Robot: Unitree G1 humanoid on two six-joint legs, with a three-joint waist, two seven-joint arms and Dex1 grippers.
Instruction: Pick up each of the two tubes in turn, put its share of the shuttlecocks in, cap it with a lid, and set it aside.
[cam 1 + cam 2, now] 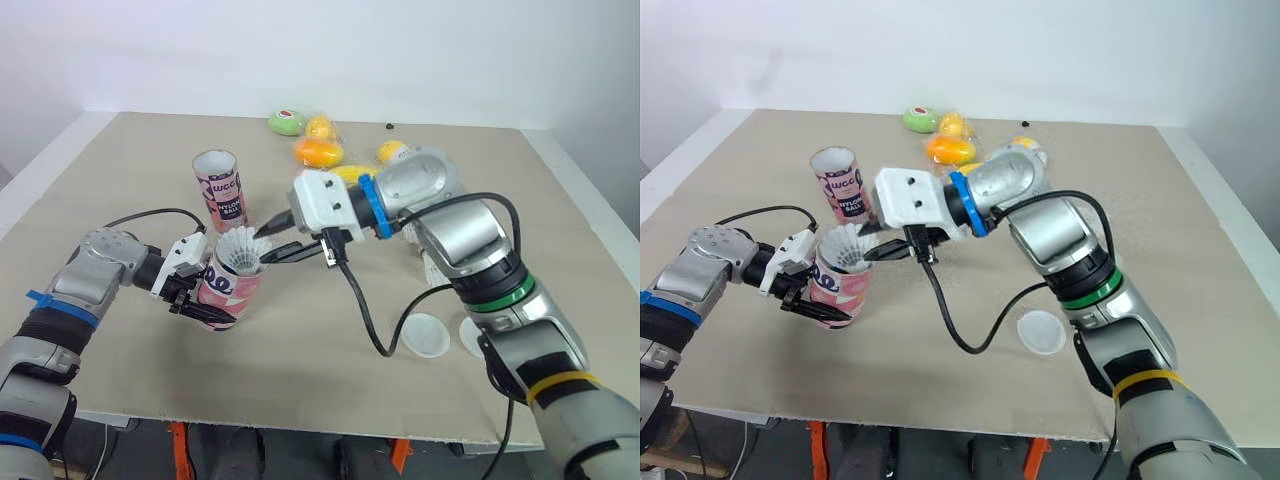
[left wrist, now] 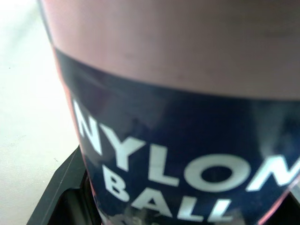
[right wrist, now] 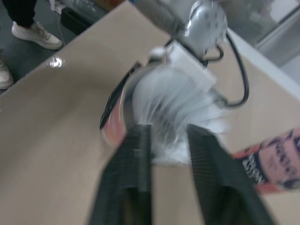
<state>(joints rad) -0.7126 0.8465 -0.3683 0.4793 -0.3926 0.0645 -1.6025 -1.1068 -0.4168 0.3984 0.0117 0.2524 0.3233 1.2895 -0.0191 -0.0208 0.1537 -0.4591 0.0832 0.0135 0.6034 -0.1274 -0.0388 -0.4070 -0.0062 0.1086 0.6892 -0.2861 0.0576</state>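
My left gripper (image 1: 208, 303) is shut on a pink and navy tube (image 1: 228, 290), held tilted just above the table with its open mouth towards the right; its "NYLON BALL" label (image 2: 178, 154) is close up in the left wrist view. A white shuttlecock (image 1: 240, 250) sits at that mouth. My right gripper (image 1: 273, 245) reaches in from the right, its fingers (image 3: 136, 154) opening to let go of the shuttlecock (image 3: 168, 108). A second tube (image 1: 220, 188) stands upright and open behind. A white lid (image 1: 425, 335) lies near the table's front right, and another (image 1: 468, 336) is partly hidden behind my right forearm.
Toy fruit lies at the back of the table (image 1: 120, 390): a green piece (image 1: 286, 122), an orange one (image 1: 318, 152) and a yellow one (image 1: 392, 152). A black cable (image 1: 365, 320) loops from my right wrist down over the table. The front edge is a little in front of the lids.
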